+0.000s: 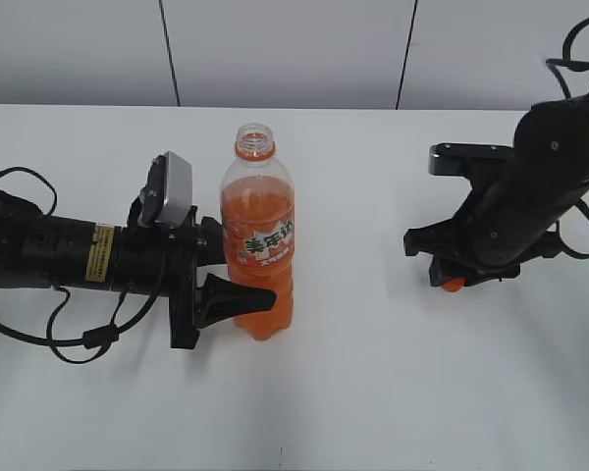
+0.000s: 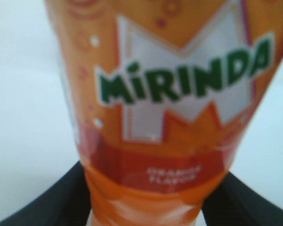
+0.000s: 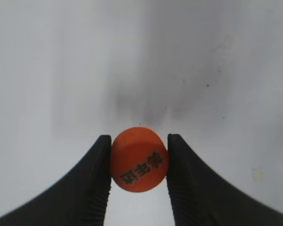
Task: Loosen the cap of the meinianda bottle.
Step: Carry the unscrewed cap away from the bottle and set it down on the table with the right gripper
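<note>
Gripping the cap (image 3: 139,160) between both fingers, the right gripper (image 3: 139,162) sits low over the white table (image 1: 373,392) on the right side of the scene. From the wrist view the little orange disc is pinched snugly, top facing the camera, with dark Chinese print on it that I can't quite read. In the exterior view only a bit of orange (image 1: 454,285) peeks out under the right gripper (image 1: 452,278), so the cap is well apart from the bottle and already off it.

Over on the left, the left gripper (image 1: 238,270) is clamped around the lower half of the meinianda bottle (image 1: 260,235), jaws set fairly wide on either side of the body. The bottle stands upright, neck open at the top with its orange ring showing. Close up, the label (image 2: 179,84) reads "MIRINDA" in green letters on white, with "ORANGE FLAVOUR" in small print lower down, a bit blurry. The side facing the exterior camera has Chinese characters instead.

Plenty of bare table between the two arms and toward the near edge. The far edge meets a grey wall (image 1: 294,49).
</note>
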`<state>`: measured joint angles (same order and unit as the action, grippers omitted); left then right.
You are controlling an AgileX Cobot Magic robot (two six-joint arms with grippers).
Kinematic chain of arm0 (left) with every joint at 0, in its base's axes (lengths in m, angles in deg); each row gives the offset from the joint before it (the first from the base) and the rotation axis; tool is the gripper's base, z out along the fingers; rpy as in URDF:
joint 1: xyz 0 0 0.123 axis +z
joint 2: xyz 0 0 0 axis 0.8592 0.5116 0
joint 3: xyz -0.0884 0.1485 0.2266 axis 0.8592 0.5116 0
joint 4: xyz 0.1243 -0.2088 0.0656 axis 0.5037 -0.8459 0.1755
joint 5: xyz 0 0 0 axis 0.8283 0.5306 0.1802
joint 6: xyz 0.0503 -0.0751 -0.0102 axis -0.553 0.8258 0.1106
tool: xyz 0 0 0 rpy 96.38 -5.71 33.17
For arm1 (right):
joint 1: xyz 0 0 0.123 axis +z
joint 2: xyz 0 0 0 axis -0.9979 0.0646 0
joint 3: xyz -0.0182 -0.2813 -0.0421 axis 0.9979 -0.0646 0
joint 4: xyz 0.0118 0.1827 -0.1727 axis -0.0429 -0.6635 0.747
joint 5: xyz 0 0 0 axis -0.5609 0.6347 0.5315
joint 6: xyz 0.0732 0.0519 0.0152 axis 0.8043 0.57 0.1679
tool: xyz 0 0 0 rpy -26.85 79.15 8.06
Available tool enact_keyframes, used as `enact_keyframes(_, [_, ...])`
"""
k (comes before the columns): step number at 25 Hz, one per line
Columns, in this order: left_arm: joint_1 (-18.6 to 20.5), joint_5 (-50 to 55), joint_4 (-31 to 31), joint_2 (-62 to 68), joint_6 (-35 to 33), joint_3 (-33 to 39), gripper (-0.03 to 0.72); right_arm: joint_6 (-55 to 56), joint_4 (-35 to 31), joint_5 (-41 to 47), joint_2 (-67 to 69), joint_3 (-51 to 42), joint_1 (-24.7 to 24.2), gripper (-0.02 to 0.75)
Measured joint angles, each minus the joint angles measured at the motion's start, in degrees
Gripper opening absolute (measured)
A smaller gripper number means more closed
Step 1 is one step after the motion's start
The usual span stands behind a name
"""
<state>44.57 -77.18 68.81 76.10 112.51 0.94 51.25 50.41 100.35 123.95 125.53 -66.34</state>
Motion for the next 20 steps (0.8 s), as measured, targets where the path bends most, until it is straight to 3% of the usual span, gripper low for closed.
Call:
enact_keyframes(10, [0.0, 0.0, 0.0, 0.0, 0.0, 0.0, 0.41, 0.0, 0.1, -1.2, 2.7, 0.0, 0.0, 0.295])
enact_keyframes(17, [0.0, 0.0, 0.0, 0.0, 0.0, 0.0, 0.41, 0.0, 0.2, -1.7, 2.7, 0.0, 0.0, 0.526])
enact_keyframes(20, [0.0, 0.0, 0.0, 0.0, 0.0, 0.0, 0.41, 0.0, 0.2, -1.8, 2.7, 0.0, 0.0, 0.56])
